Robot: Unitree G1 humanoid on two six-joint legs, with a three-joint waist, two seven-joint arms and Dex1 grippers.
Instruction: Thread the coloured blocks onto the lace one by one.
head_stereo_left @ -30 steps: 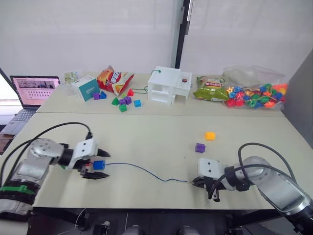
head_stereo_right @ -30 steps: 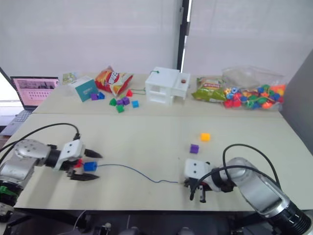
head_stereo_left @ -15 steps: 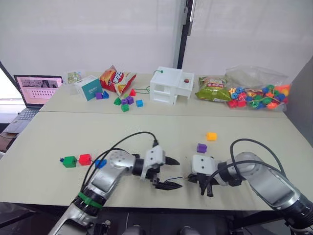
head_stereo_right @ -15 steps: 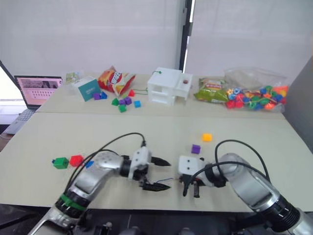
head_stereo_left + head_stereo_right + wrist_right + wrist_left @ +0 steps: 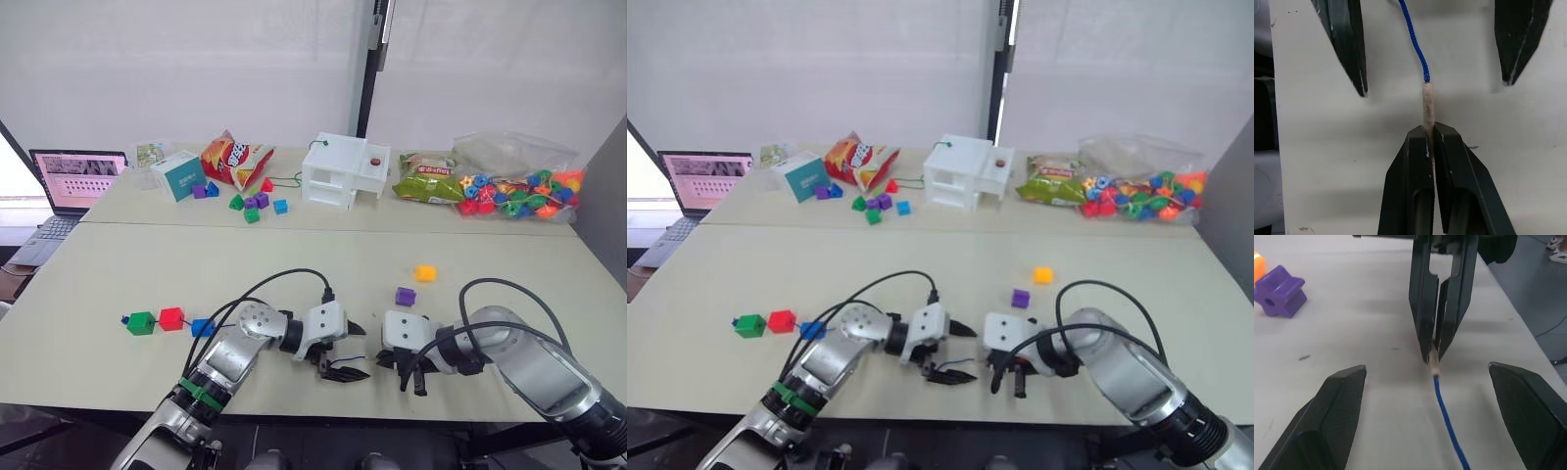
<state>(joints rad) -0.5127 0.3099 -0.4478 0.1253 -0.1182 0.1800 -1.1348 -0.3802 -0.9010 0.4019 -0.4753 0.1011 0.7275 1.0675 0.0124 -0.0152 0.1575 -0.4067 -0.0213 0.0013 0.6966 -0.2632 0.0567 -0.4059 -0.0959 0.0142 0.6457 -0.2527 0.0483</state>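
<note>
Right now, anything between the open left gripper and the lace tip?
Nothing visible. The left gripper is open, its fingers either side of the lace. The right gripper pinches the lace's pale tip.

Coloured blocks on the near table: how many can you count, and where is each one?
5. The green block, red block and blue block sit in a row at the left. The purple block and yellow block lie apart at the right.

Your left gripper (image 5: 350,351) has crossed from the far left to the lace (image 5: 1447,423) tip, fingers spread either side, leaving the blue block (image 5: 202,327) beside green and red.
</note>
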